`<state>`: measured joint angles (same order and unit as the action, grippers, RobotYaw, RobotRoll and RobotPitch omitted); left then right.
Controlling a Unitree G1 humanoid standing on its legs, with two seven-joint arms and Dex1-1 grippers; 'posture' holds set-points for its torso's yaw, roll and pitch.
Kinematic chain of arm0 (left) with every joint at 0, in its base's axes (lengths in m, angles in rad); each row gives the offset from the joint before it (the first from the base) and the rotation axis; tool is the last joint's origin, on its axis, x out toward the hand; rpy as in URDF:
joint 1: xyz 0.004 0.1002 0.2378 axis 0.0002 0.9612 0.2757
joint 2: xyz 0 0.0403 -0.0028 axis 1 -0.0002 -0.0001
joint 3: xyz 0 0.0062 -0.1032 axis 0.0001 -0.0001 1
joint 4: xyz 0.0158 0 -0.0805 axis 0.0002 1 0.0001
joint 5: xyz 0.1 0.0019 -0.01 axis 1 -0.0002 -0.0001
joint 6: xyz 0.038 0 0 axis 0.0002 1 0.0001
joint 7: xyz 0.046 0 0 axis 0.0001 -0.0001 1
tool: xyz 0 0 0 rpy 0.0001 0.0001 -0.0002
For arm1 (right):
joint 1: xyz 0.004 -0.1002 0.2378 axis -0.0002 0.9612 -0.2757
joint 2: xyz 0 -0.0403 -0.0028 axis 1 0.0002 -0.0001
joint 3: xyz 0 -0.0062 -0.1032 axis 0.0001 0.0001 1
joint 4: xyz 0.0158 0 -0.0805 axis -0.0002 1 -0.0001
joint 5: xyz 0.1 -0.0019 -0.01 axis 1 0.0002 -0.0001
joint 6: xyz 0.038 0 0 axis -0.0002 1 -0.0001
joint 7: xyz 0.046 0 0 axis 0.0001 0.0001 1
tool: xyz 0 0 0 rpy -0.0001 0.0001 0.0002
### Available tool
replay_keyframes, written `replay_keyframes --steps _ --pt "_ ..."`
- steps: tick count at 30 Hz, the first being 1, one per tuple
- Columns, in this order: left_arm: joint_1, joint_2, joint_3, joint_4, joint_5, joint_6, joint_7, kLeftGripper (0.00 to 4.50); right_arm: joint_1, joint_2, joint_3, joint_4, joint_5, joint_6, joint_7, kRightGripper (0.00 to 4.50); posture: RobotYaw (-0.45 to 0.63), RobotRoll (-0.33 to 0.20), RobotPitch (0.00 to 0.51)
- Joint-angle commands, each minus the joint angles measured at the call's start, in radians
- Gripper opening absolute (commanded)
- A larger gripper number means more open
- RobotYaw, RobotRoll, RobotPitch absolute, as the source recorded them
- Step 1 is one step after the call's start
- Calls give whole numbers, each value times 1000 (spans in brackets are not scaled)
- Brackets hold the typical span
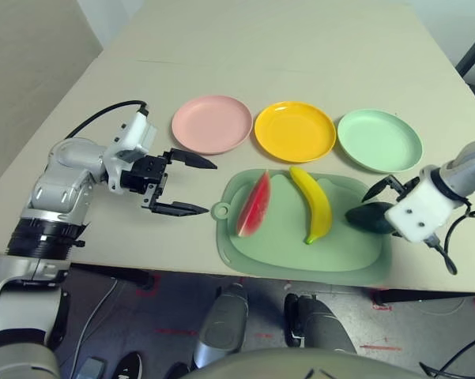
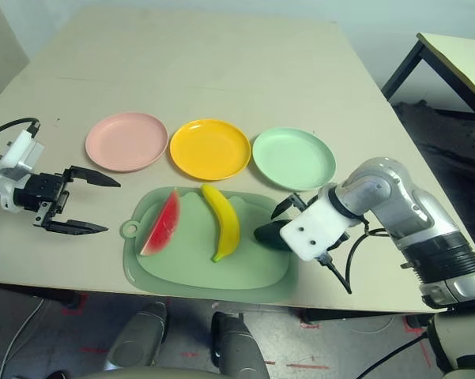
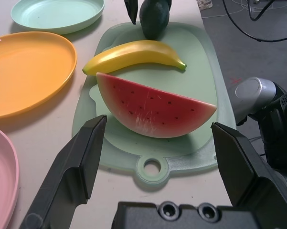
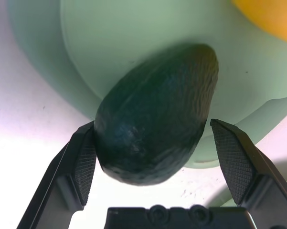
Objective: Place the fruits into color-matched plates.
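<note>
My right gripper (image 2: 283, 219) is spread wide, its two black fingers on either side of the dark green oval toy avocado (image 4: 155, 114), which lies at the right end of the sage-green rounded cutting board (image 1: 316, 264). My left gripper (image 1: 201, 187) is spread too, empty, just beside the board's ring-tab end; bare tabletop lies between it and the round pink plastic plate (image 1: 212, 125). On the board, the red toy watermelon wedge (image 1: 254, 205) is nearest my left, then the curved yellow toy banana (image 1: 314, 207), with a gap between. The board's lower edge runs near the table's (image 1: 174, 245). Beyond stand the yellow round plate (image 1: 295, 132) and mint-green round plate (image 1: 379, 140): three fruits, three bare plates, one board.
</note>
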<state>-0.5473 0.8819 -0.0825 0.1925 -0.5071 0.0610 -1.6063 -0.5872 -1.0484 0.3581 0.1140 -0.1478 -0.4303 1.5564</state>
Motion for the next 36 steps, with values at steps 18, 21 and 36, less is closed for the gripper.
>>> replay_keyframes --steps 18,21,36 --pt "-13 -32 18 -10 46 -27 -6 4489 15 -17 12 -73 -33 167 29 4500 226 0 145" --pt "-12 -33 22 -10 49 -30 -6 4489 17 -22 13 -66 -39 164 38 4500 229 0 143" --pt "-17 -35 24 0 57 -46 -8 4500 23 2 11 -107 -27 222 40 2913 225 0 148"
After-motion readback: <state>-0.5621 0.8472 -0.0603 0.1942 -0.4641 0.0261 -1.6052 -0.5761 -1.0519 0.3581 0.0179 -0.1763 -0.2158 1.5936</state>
